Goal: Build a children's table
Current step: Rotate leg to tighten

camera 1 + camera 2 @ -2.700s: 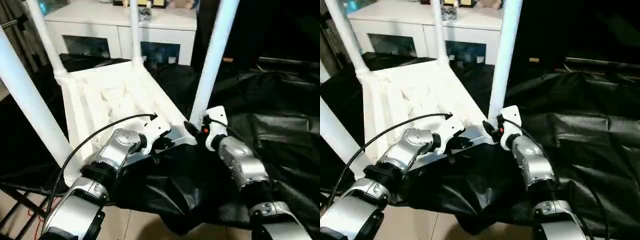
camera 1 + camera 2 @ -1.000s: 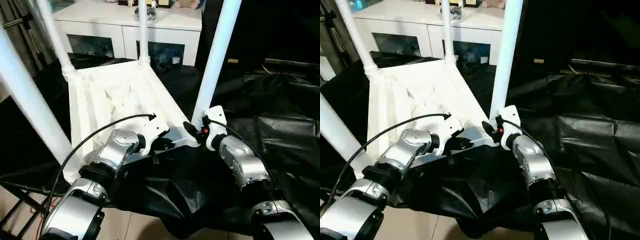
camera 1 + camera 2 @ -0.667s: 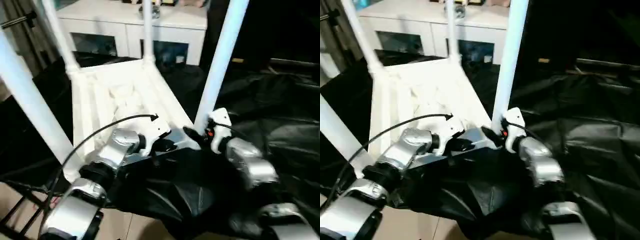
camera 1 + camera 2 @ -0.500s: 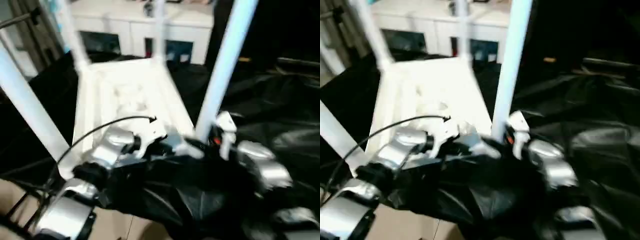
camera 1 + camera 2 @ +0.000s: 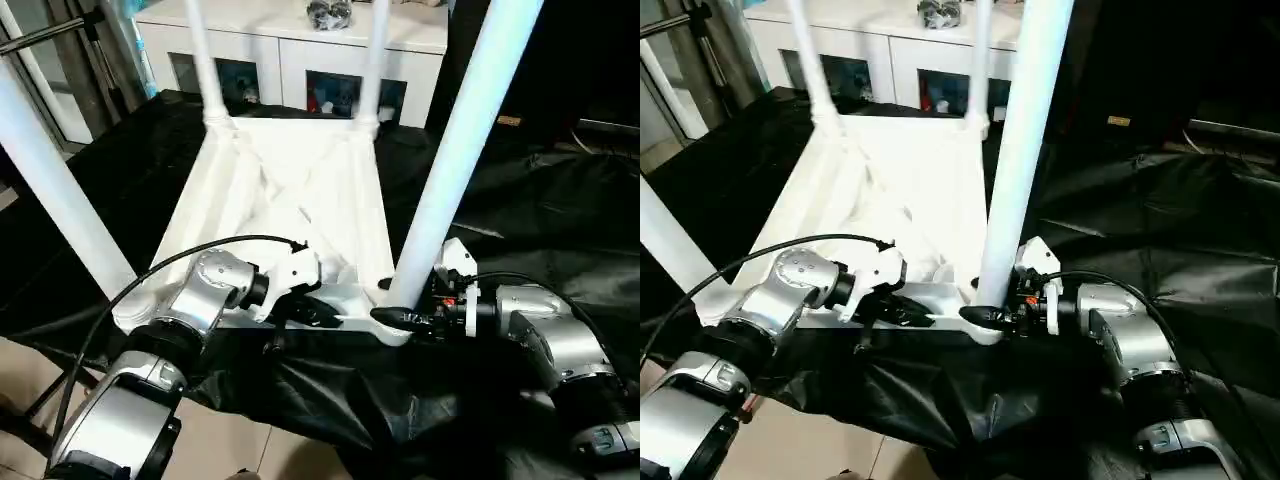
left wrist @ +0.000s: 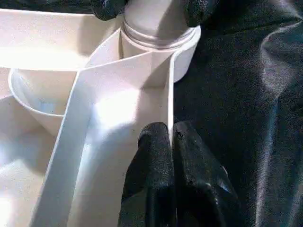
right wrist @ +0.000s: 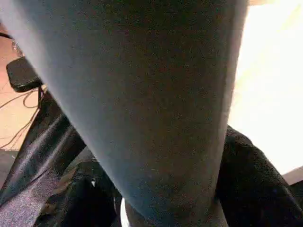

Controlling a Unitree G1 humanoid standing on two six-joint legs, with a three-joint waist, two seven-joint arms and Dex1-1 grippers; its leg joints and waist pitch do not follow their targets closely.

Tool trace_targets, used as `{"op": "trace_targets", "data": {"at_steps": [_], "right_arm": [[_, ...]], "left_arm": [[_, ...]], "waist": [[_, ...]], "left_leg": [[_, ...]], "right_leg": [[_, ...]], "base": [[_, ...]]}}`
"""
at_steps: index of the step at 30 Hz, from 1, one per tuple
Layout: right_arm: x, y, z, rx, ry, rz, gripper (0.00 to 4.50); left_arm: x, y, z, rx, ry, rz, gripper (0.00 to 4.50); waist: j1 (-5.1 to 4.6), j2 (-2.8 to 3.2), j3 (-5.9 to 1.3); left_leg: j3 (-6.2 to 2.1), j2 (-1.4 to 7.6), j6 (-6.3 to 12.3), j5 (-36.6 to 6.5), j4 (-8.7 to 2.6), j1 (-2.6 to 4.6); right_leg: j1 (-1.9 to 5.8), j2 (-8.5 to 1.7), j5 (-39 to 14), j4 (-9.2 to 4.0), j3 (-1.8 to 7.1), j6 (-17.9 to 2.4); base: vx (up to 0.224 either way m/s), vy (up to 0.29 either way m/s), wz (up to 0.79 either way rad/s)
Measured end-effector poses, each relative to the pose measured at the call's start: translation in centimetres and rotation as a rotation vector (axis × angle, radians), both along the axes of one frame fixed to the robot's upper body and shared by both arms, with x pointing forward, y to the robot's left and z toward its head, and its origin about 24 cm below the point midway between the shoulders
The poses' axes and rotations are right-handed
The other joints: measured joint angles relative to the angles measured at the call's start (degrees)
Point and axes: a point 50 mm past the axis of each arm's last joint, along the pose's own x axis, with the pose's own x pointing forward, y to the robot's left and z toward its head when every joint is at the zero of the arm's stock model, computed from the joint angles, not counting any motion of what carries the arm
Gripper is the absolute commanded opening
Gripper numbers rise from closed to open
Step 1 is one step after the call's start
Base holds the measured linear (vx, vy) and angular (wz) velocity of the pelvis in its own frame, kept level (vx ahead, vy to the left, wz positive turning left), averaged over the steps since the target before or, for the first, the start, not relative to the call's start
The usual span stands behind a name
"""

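The children's table lies upside down on black cloth, its ribbed white tabletop [image 5: 290, 190] facing up. White legs stand in its corner sockets: near right [image 5: 465, 150], near left [image 5: 60, 200] and two at the back. My left gripper [image 5: 315, 312] is shut on the thin near rim, and the left wrist view shows its fingertips [image 6: 158, 142] pinching that wall. My right gripper [image 5: 400, 315] hugs the base of the near right leg just above its socket. In the right wrist view a finger [image 7: 251, 189] presses against each side of that leg.
A white cabinet [image 5: 300, 60] with glass doors stands right behind the table. Crumpled black cloth [image 5: 540, 200] spreads to the right and hangs over the front edge. A dark stand [image 5: 60, 60] rises at the back left. Bare floor [image 5: 230, 450] lies below the front edge.
The whole picture has swung, so the camera moved. My right forearm now lies lower and further right, with its fingers down at the leg's base. The left gripper keeps its hold on the rim.
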Motion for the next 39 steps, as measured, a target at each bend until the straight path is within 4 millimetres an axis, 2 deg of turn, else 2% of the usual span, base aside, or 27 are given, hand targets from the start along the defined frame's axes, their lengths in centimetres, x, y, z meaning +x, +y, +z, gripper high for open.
{"op": "trace_targets", "data": {"at_steps": [6,10,11,14,16,18,23,25,27,30,34,39], "right_arm": [[0.0,0.2,0.0,0.005,-0.008,-0.010,2.26],[0.4,0.6,-0.5,0.020,-0.029,-0.147,2.19],[0.8,0.9,-0.7,0.021,-0.033,-0.208,2.18],[2.3,1.7,-1.2,0.012,-0.049,-0.411,2.12],[3.2,2.4,-1.3,-0.005,-0.054,-0.509,2.10],[3.5,2.7,-1.5,-0.015,-0.055,-0.555,2.08],[4.1,3.9,-1.8,-0.031,-0.082,-0.656,2.08],[4.2,4.0,-1.9,-0.032,-0.092,-0.664,2.71],[4.3,4.1,-2.0,-0.028,-0.081,-0.666,2.76],[4.3,3.7,-1.8,-0.017,-0.086,-0.635,3.15],[3.7,3.0,-1.7,0.000,-0.091,-0.539,3.15],[2.8,1.9,-1.1,0.015,-0.102,-0.389,3.15]], "left_arm": [[0.1,-0.1,0.0,-0.004,0.000,0.007,0.00],[0.4,-0.3,-0.3,-0.007,-0.003,0.092,0.00],[0.4,-0.4,-0.4,-0.009,-0.008,0.130,0.00],[0.6,-1.1,-0.6,-0.015,-0.028,0.241,0.00],[0.7,-1.7,-0.9,-0.011,-0.038,0.308,0.00],[0.6,-1.9,-1.1,-0.018,-0.038,0.343,0.00],[0.5,-2.3,-1.2,-0.013,-0.056,0.403,0.00],[0.5,-2.4,-1.2,-0.013,-0.058,0.416,0.00],[0.4,-2.6,-1.1,-0.016,-0.059,0.414,0.00],[0.4,-2.6,-1.1,-0.019,-0.059,0.407,0.00],[0.3,-2.4,-0.8,-0.025,-0.058,0.357,0.00],[0.0,-1.8,-0.5,-0.046,-0.045,0.276,0.00]], "waist": [[0.26,0.00,0.00],[-0.19,-0.02,0.00],[-0.51,-0.04,-0.01],[-2.40,-0.20,-0.01],[-3.39,-0.20,-0.01],[-3.73,-0.19,-0.01],[-4.83,-0.05,-0.10],[-5.23,-0.01,-0.12],[-5.24,0.00,-0.11],[-5.16,0.10,-0.08],[-4.93,0.10,-0.05],[-3.62,0.09,-0.04]], "left_leg": [[-0.01,0.04,-0.01,0.00,0.15,0.02],[-0.01,0.06,-0.08,0.04,0.31,0.11],[-0.01,0.05,-0.09,0.05,0.30,0.13],[-0.10,0.03,-0.25,0.14,0.29,0.27],[-0.15,-0.02,-0.27,0.14,0.29,0.65],[-0.26,-0.02,-0.28,0.14,0.23,0.99],[-0.64,-0.02,-0.29,0.13,-0.04,1.02],[-0.62,-0.08,-0.27,0.12,-0.04,1.05],[-0.60,-0.17,-0.25,0.12,-0.03,1.02],[-0.51,-0.23,-0.21,0.10,-0.04,0.97],[-0.48,-0.23,-0.19,0.08,-0.29,0.92],[-0.30,-0.24,-0.16,0.00,-0.55,0.89]], "right_leg": [[-0.03,0.00,-0.01,0.27,0.01,0.02],[0.04,0.00,-0.03,0.42,0.05,0.04],[0.08,0.00,-0.06,0.43,0.09,0.10],[0.14,0.00,-0.17,0.29,0.03,0.30],[0.30,0.00,-0.19,0.29,0.03,0.33],[0.49,0.00,-0.20,0.18,-0.13,0.34],[0.81,0.01,-0.20,-0.86,-0.72,0.35],[0.86,0.00,-0.20,-1.10,-0.66,0.34],[0.83,0.00,-0.20,-1.20,-0.47,0.34],[0.77,0.00,-0.19,-1.23,-0.29,0.32],[0.73,0.01,-0.08,-1.20,-0.28,0.23],[0.43,0.01,0.28,-0.54,-0.03,-0.24]], "base": [[0.000,0.000,0.00],[0.000,0.000,0.00],[0.000,0.000,0.00],[0.000,0.000,0.00],[0.000,0.000,0.00],[0.000,0.000,0.00],[0.000,0.000,0.00],[0.000,0.000,0.00],[0.000,0.000,0.00],[0.000,0.000,0.00],[0.000,0.000,0.00],[0.000,0.000,0.00]]}}
